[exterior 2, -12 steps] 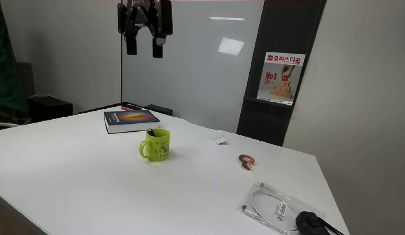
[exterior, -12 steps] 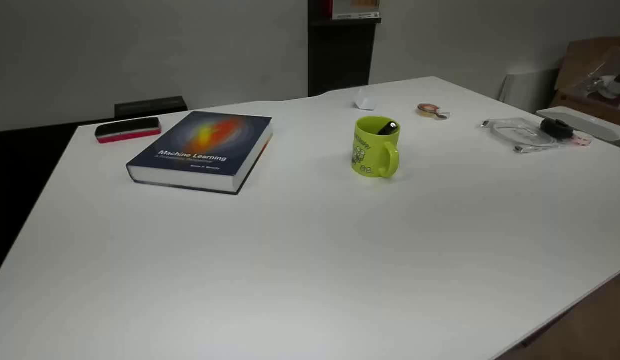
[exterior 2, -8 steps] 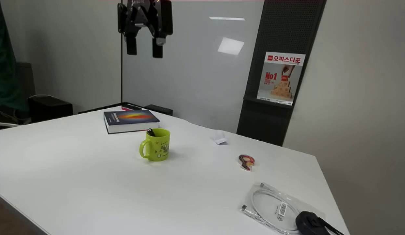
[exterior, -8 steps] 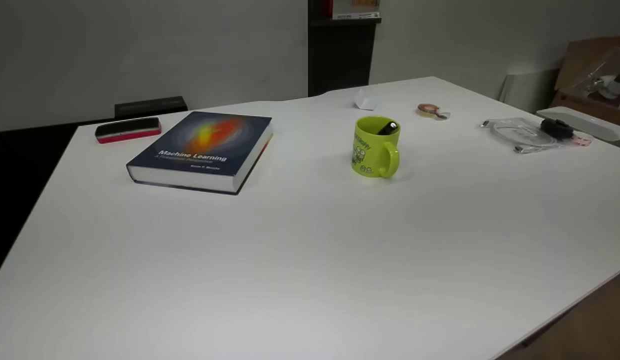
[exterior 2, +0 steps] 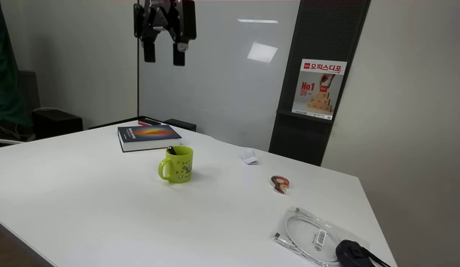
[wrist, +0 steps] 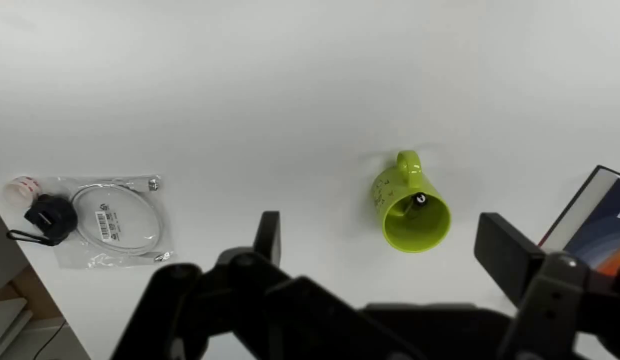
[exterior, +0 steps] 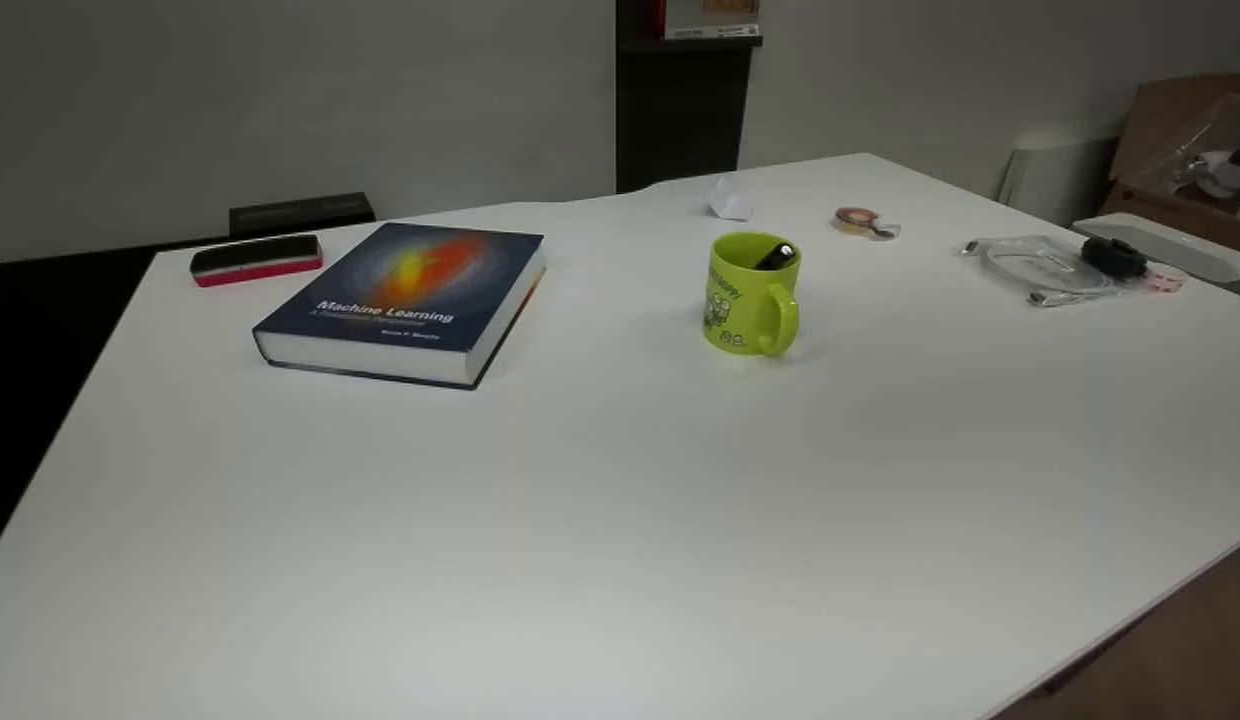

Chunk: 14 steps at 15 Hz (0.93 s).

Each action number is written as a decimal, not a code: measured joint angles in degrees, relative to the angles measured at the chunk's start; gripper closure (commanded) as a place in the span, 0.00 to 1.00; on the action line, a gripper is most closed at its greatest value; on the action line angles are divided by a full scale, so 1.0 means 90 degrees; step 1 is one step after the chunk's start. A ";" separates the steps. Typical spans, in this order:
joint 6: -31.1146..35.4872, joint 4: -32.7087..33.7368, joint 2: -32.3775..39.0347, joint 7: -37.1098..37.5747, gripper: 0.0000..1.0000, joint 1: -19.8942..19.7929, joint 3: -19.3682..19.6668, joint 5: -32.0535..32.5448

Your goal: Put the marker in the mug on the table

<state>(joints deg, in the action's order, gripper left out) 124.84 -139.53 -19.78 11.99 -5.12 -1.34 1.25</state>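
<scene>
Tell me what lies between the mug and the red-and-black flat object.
The Machine Learning book lies flat between them, in both exterior views.

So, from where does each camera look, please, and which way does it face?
An exterior view: outside the robot, looks obliquely down across the table, book at picture left; no robot part shows.
An exterior view: outside the robot, looks across the table, poster beyond; the open tool hangs at the top.
Wrist view: on the wrist, looks down on the mug; the tool's fingers show low in the picture, apart.
Shared: both exterior views show the book, and the mug with the marker inside.
</scene>
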 measured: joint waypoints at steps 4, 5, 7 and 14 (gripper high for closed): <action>0.0082 -0.0009 0.0108 0.0047 0.00 -0.0012 0.0001 0.0133; 0.0219 -0.0020 0.0214 0.0080 0.00 -0.0021 -0.0004 0.0277; 0.0603 -0.0047 0.0553 0.0187 0.00 -0.0032 -0.0038 0.0610; 0.1844 0.0141 0.2392 0.0215 0.00 0.0396 -0.0214 0.0865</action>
<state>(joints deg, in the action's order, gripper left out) 141.44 -138.27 1.75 13.93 -1.56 -3.27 9.04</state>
